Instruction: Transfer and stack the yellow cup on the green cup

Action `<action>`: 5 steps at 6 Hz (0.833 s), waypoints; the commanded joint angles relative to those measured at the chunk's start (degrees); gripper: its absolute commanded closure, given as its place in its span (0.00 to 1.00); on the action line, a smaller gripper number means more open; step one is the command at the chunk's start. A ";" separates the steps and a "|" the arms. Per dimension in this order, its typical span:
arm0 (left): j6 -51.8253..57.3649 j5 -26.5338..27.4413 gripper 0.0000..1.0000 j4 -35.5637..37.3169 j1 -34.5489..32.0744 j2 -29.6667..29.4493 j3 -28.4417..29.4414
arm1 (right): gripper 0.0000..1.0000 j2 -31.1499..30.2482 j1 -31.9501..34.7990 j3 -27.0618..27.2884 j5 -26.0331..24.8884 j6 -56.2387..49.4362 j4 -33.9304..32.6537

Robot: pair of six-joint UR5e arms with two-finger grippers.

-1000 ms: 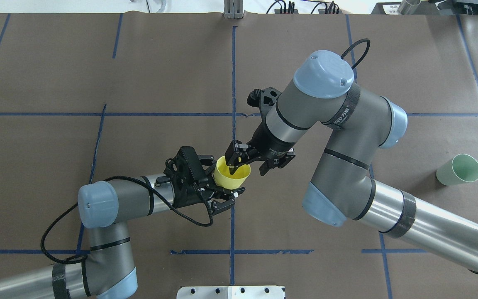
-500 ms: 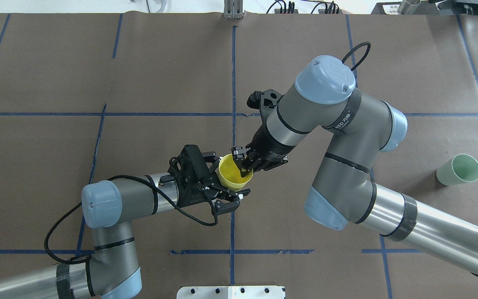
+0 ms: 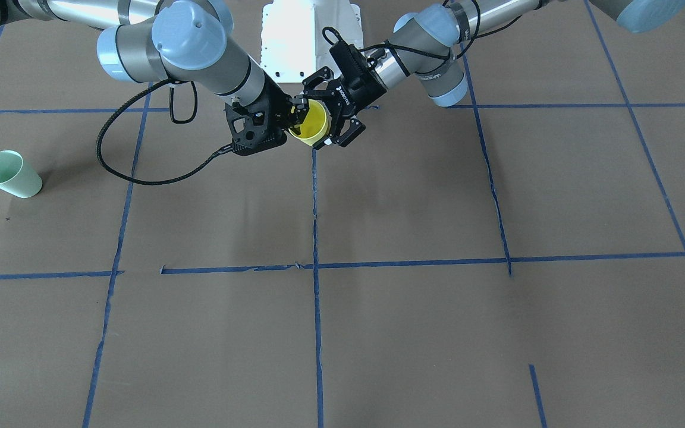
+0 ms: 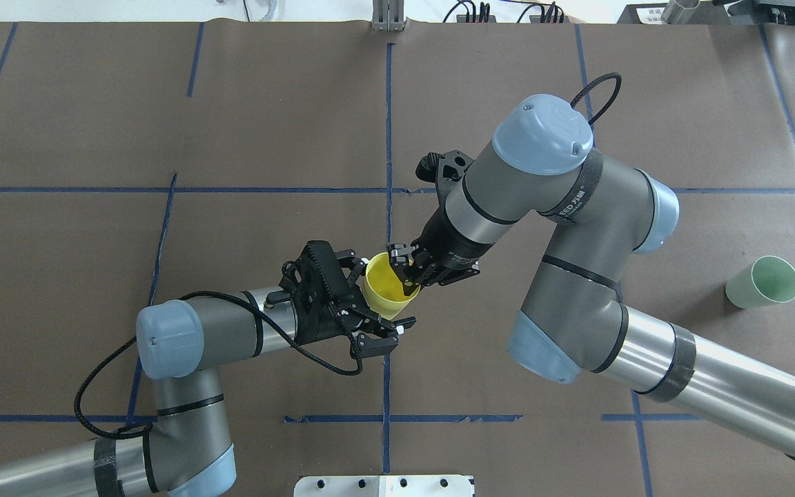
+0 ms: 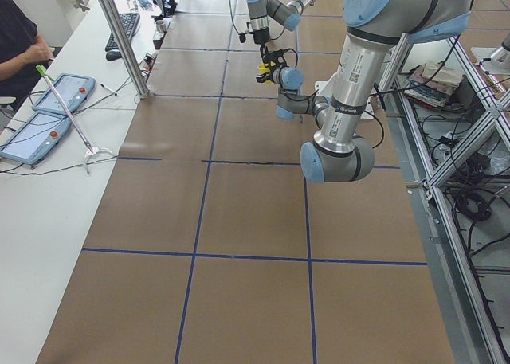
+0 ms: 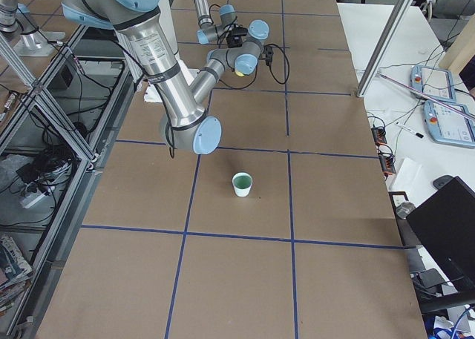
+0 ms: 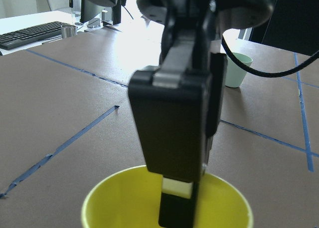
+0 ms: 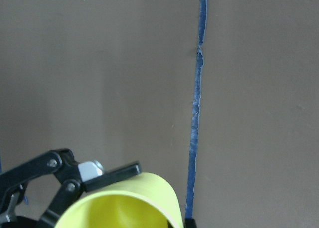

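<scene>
The yellow cup (image 4: 384, 291) is held above the table's middle, tilted, its mouth toward my right arm. My left gripper (image 4: 380, 295) is open at its side. My right gripper (image 4: 406, 273) is shut on its rim, one finger (image 7: 174, 138) reaching inside the cup (image 7: 119, 203). The front-facing view shows the cup (image 3: 314, 122) between the left gripper (image 3: 329, 110) and the right gripper (image 3: 295, 116). The green cup (image 4: 763, 281) stands upright, far off on the table's right side; it also shows in the front-facing view (image 3: 9, 173) and the right view (image 6: 242, 184).
Blue tape lines cross the brown table cover. A white base plate (image 4: 384, 485) lies at the near edge. The right arm's black cable (image 3: 140, 175) loops low over the table. An operator (image 5: 20, 45) and tablets sit at a side desk.
My right gripper was open around the cup's rim a second ago and has since shut on it. Both arms and the cup have shifted slightly right.
</scene>
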 commanded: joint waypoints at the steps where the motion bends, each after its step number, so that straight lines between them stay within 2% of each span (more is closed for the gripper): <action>1: -0.09 -0.07 0.00 -0.06 -0.08 -0.09 -0.08 | 1.00 -1.33 0.98 1.47 -1.32 5.10 0.09; 2: -0.09 -0.07 0.00 -0.06 -0.08 -0.18 -0.08 | 1.00 -4.57 2.47 3.05 -5.16 6.36 0.01; 3: -0.17 -0.07 0.00 -0.06 -0.08 -0.18 -0.08 | 1.00 -8.69 5.18 4.37 -6.76 6.29 0.01; 5: -5.23 0.02 0.00 0.03 0.01 -0.18 -0.08 | 1.00 -18.96 15.26 9.21 -7.74 8.48 -0.26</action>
